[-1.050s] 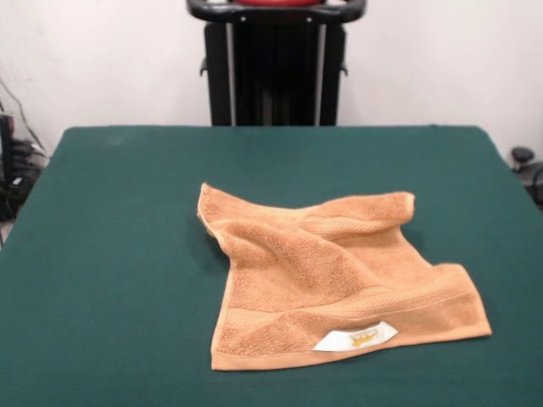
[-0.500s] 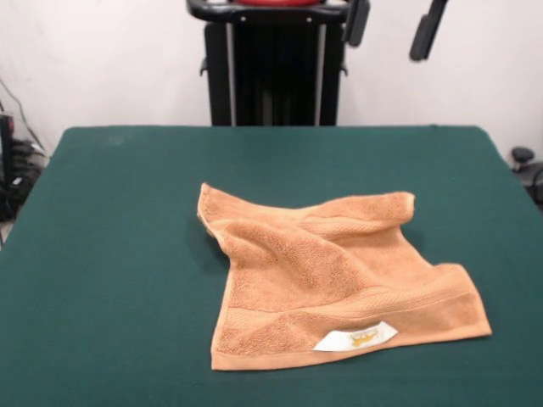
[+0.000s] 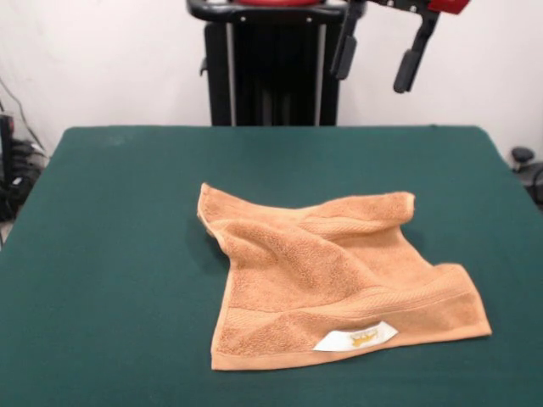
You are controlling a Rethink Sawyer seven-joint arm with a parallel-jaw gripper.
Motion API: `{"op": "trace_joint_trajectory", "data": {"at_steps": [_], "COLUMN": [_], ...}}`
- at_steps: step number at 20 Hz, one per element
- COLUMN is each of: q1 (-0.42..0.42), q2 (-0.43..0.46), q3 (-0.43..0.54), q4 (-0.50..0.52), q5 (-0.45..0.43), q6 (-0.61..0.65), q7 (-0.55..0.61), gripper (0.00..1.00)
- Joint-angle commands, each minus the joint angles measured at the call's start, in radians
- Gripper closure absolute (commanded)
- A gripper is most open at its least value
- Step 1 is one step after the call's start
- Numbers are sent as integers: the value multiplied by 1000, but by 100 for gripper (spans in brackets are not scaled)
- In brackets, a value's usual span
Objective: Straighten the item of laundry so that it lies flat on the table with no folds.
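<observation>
Towel (image 3: 339,284) lies mid-table (image 3: 119,254), a bit toward the front edge and right of centre in the front view. Not flat: the far side is folded over onto itself, a ridge runs diagonally across the middle, and the far-left corner is curled up. White label (image 3: 356,337) sits at the near edge, face up.

Gripper (image 3: 376,58) hangs high above the table's far edge, fingers (image 3: 408,64) spread apart, holding nothing, well clear of the towel.

Judgement: step in hand is the approach for a first grab. Best target looks like the folded far-right corner near the table's right side. Come down just at the hem, pinch only the top layer, then pull outward and away from the centre, low over the felt so the cloth drags flat rather than lifting. Grabbing both layers would just shift the whole towel. Far-left curl needs its own pull after.
</observation>
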Motion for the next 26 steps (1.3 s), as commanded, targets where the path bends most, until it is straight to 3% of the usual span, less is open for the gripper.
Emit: {"op": "trace_joint_trajectory", "data": {"at_steps": [1,14,26], "q1": [18,-66,-125], "q2": [35,91,161], "q3": [119,239,311], "q4": [152,225,240], "q5": [28,45,35], "q6": [-19,-255,-389], "q7": [233,198,201], "gripper": [0,0,0]}}
